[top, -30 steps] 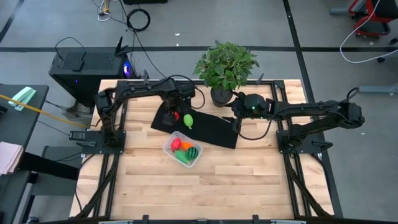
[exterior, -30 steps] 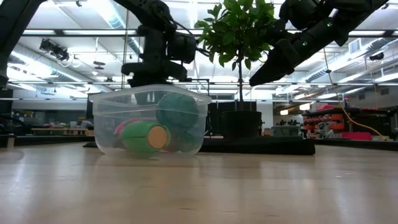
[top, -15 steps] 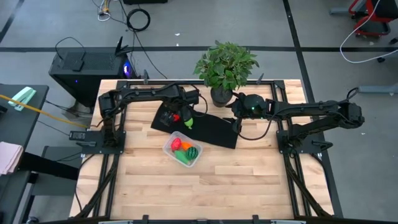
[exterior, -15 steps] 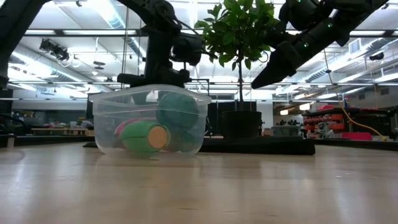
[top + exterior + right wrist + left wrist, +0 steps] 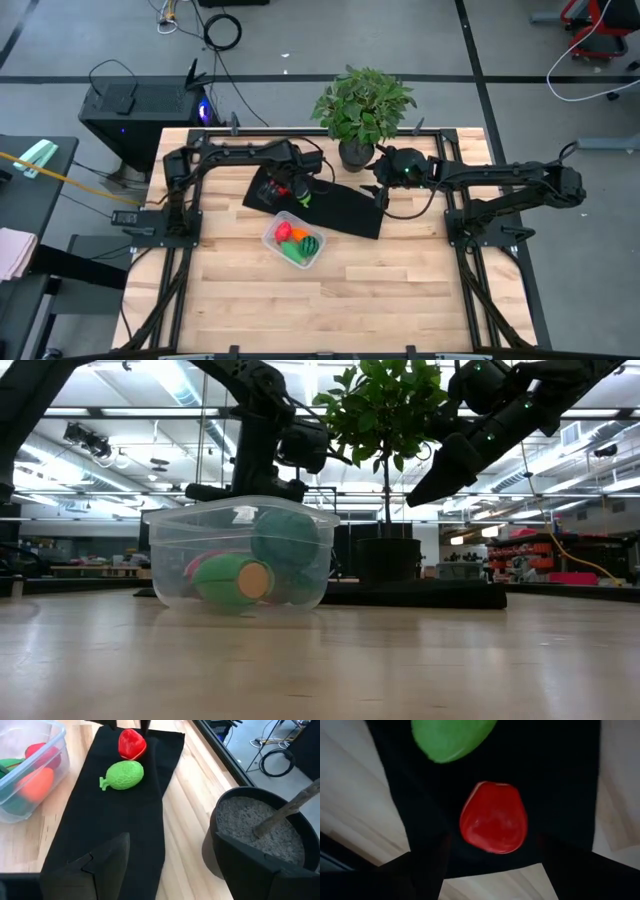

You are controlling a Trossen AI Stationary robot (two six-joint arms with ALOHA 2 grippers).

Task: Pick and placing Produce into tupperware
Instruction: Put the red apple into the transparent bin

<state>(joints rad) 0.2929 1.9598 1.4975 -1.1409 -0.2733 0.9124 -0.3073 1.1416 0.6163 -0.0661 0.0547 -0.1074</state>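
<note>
Red fruit (image 5: 493, 817): on the black mat (image 5: 345, 212), beside the green fruit (image 5: 452, 737). Looks light, smooth, a bit slippery. Grab its round sides.
Left gripper (image 5: 297, 186): right above it, fingers wide, holding nothing.
Tupperware (image 5: 270, 232): nearby, some produce inside.
Right gripper (image 5: 382, 197): waits open by the plant pot (image 5: 260, 832).

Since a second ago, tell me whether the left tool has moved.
Yes. In the high view the left tool has turned, now open over the red piece on the black mat.
</note>
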